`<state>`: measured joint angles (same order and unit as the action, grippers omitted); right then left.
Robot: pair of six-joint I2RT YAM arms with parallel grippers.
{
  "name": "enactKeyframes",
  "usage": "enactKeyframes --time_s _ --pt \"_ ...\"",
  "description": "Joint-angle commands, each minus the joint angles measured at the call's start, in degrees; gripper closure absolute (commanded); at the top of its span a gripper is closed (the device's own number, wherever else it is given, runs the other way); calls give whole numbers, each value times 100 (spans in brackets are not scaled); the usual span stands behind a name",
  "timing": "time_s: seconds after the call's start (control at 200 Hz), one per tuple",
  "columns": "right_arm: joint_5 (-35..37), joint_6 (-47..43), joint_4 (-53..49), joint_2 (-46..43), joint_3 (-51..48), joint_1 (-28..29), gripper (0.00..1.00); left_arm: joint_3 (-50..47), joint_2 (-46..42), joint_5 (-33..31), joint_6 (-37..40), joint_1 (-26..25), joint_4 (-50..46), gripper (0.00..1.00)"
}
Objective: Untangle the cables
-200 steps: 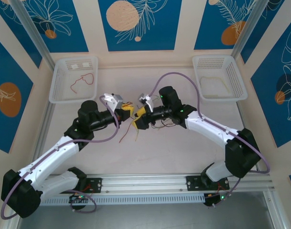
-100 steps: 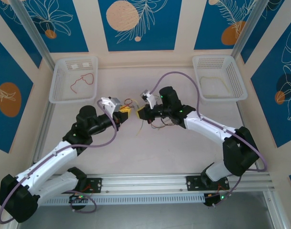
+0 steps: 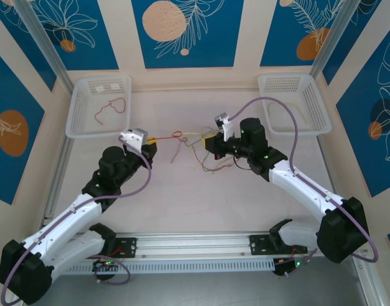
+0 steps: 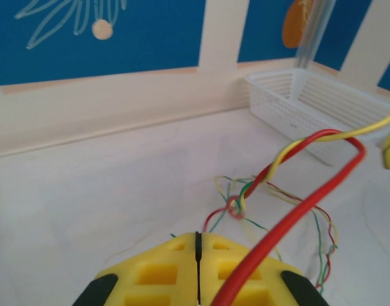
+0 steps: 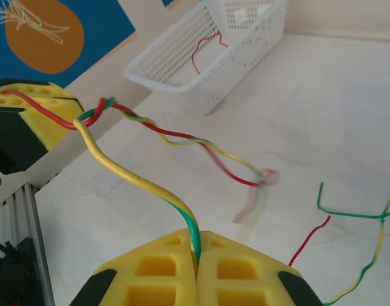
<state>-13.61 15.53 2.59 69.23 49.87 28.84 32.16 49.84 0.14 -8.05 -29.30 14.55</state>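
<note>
The cables (image 3: 182, 137) hang taut in a twisted red, yellow and green strand between my two grippers above the table's middle. A small knot (image 4: 235, 205) sits in the strands below, and loose ends (image 3: 206, 162) trail on the table. My left gripper (image 4: 196, 241) is shut, and a red cable (image 4: 290, 220) rises from its fingers into the twist. The right gripper (image 5: 196, 245) is shut on a yellow-green cable (image 5: 134, 175). In the top view the left gripper (image 3: 150, 140) is left of the strand and the right gripper (image 3: 210, 140) is right of it.
A white basket (image 3: 83, 124) at the back left holds one red cable (image 3: 112, 105). Another white basket (image 3: 319, 124) at the back right holds a pale yellow cable (image 3: 287, 115). A loose green cable (image 5: 348, 215) lies on the table near the right gripper.
The right gripper has shut on the yellow-green cable. Both grippers have drawn apart, left going left and right going right, stretching the twisted strand between them.
</note>
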Motion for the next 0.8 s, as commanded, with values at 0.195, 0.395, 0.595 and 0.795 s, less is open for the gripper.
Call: enactKeyframes --time_s 0.195,0.395,0.595,0.795 --pt "530 387 -420 -559 11 -631 100 -124 -853 -1122 -166 478 -460 100" --pt "961 598 -852 -812 110 -971 100 -87 -935 -1095 -201 703 -660 100" --pt "1736 944 -1441 -971 173 -1400 100 -106 -880 -1094 -302 815 -633 100" --pt "2685 1264 -2002 -1145 226 -1712 100 -97 -828 -1061 -297 897 -624 100"
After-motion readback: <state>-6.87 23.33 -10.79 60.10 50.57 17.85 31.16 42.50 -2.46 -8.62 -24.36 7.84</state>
